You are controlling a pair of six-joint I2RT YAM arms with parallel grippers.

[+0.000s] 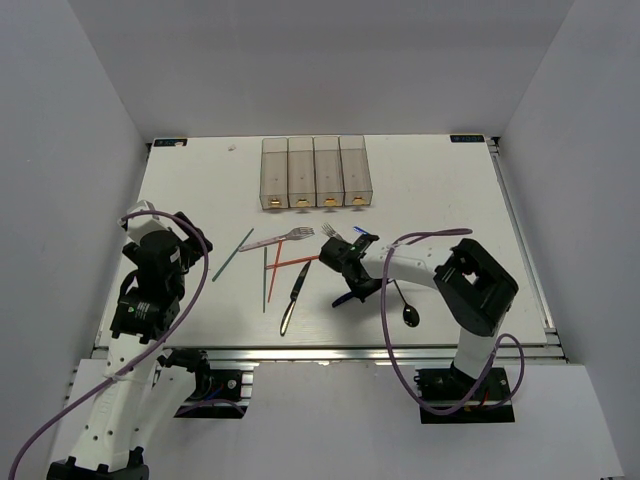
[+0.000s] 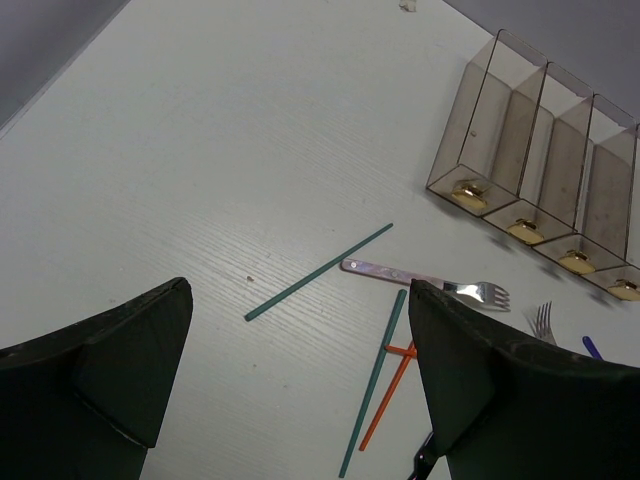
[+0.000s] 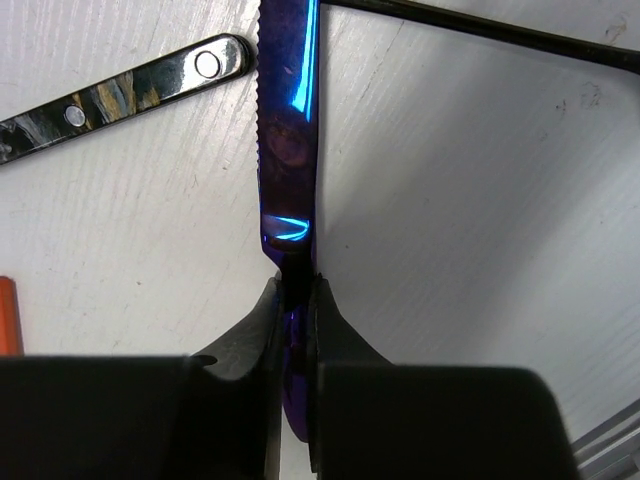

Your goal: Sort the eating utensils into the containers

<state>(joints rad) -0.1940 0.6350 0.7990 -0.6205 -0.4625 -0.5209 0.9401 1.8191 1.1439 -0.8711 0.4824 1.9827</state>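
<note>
The right gripper (image 3: 292, 292) is clenched on the iridescent blue knife (image 3: 288, 130), its two dark fingers pinching the metal edge-on. The serrated blade runs straight out ahead of the fingertips over the white table (image 3: 480, 200); the part behind the pinch shows between the fingers, and whether the blade touches the table cannot be told. Ahead and left of the blade lies a dark riveted handle (image 3: 120, 88), cut off by the frame edge. A red-orange strip (image 3: 7, 315) at the left margin shows too little to name, and a thin dark line (image 3: 480, 30) across the upper right corner cannot be identified. The left gripper (image 2: 300, 390) hangs released, jaws wide apart with nothing between them. Ahead of it lie a teal chopstick (image 2: 318, 272), a fork (image 2: 430, 283) with a mottled handle, and a second teal chopstick (image 2: 372, 385) just beside the red chopsticks (image 2: 390, 395). Farther ahead and right stand the containers (image 2: 540, 160), clear bins in a row with gold spots at their bases, the last one cut off
</note>
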